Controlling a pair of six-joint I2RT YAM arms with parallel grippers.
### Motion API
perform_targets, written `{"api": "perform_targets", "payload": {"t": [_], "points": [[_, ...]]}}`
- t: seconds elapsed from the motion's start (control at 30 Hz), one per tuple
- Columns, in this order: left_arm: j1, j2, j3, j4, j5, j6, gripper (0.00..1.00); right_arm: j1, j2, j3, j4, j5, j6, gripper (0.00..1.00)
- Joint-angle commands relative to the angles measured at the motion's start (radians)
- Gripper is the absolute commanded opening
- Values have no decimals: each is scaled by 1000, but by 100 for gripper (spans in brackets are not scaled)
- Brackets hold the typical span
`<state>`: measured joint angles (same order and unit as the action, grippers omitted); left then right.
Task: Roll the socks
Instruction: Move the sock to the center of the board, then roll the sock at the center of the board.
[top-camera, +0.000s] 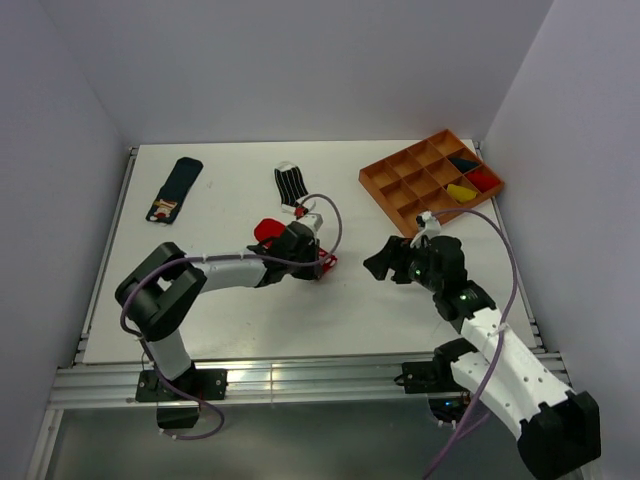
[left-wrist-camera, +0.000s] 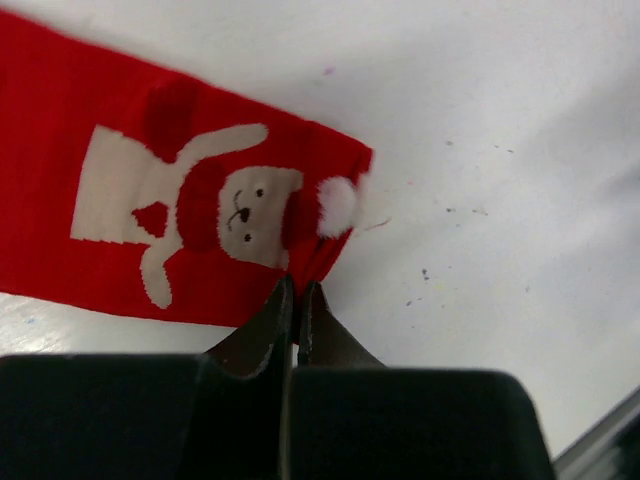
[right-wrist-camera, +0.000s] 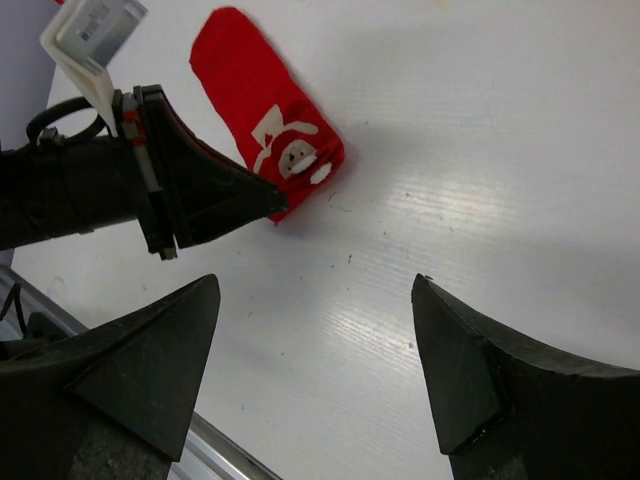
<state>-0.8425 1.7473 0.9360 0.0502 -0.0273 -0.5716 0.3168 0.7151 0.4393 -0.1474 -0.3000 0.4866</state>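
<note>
While the left pincer (left-wrist-camera: 296, 292) was pressed together on a corner of the red sock (left-wrist-camera: 150, 230), lying mid-bench (left-wrist-camera: 500, 150), we noted the right pincer (right-wrist-camera: 315, 285) spread wide nearby. The navy sock (top-camera: 177, 188) and striped sock (top-camera: 290, 185) lay farther back.

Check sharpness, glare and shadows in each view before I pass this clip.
Top external: even, diffuse light, sharp overall, with only faint shadows under the arms on the table. Left wrist: red sock crisp, left fingers near-black and slightly soft. Right wrist: streaky sheen on the table beside the sock and a soft shadow along its edge, right fingers underexposed but clean-edged.
</note>
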Motion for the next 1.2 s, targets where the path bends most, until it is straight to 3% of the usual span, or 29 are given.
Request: {"api": "perform_targets", "payload": {"t": [0.0,0.33,0.67,1.17], "points": [[66,-26,-60,132,206,-174,0,41,72,7,101,53,64,83],[172,21,-200,346,392,-411,0,238,363,149,115,291,210,71],[183,47,-194,364,409,-421,0,356,705,381,49,407,286,70],[181,61,-186,395,414,-425,0,373,843,430,25,413,348,56]]}}
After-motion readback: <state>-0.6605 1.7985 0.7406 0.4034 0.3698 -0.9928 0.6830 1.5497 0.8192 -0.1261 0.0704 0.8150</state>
